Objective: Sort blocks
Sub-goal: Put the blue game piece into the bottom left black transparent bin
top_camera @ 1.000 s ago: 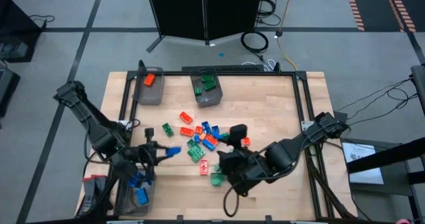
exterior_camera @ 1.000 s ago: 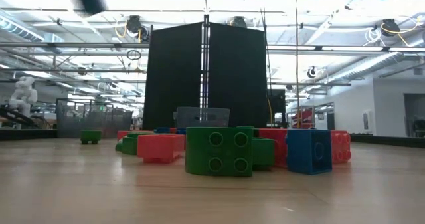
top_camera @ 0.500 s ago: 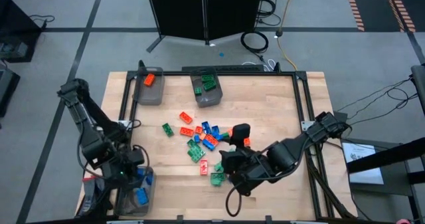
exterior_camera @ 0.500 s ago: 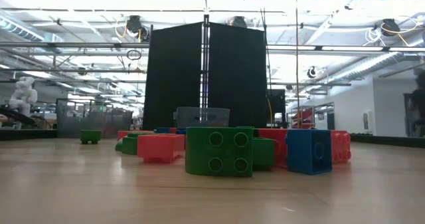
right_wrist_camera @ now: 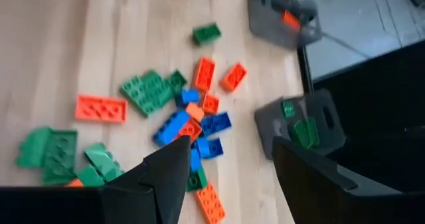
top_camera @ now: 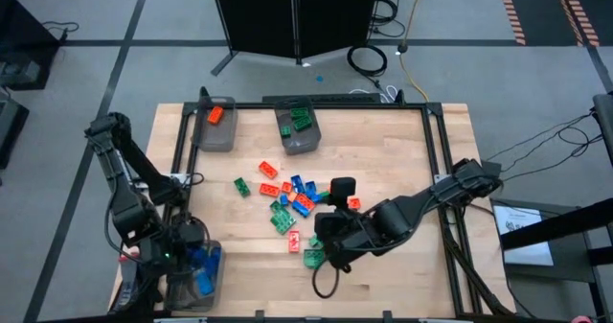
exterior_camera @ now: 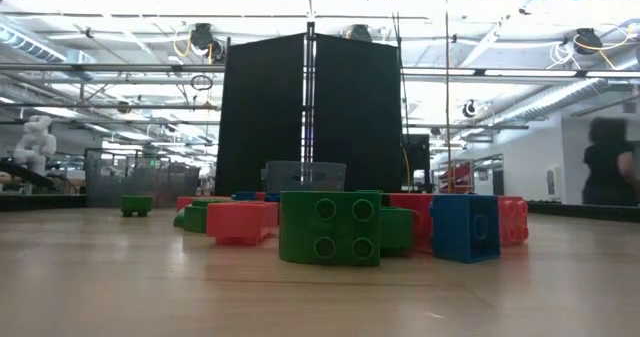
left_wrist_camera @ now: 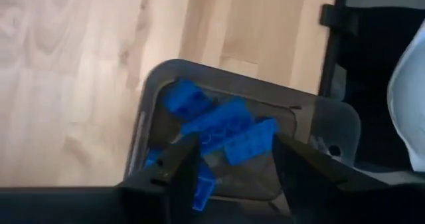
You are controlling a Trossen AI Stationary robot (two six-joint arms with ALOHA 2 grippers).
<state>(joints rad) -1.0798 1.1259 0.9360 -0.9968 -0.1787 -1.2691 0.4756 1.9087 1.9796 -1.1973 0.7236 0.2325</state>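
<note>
Above the wooden table [top_camera: 402,160], open left pincer [left_wrist_camera: 229,164] hangs over seemingly half-hidden blue blocks [left_wrist_camera: 219,127]

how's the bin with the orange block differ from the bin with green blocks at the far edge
The orange-block bin sits nearer the table's left side and shows one orange brick; the green-block bin sits nearer the middle and holds several green bricks. Both are dark translucent rectangular bins along the far edge, standing apart.
</note>
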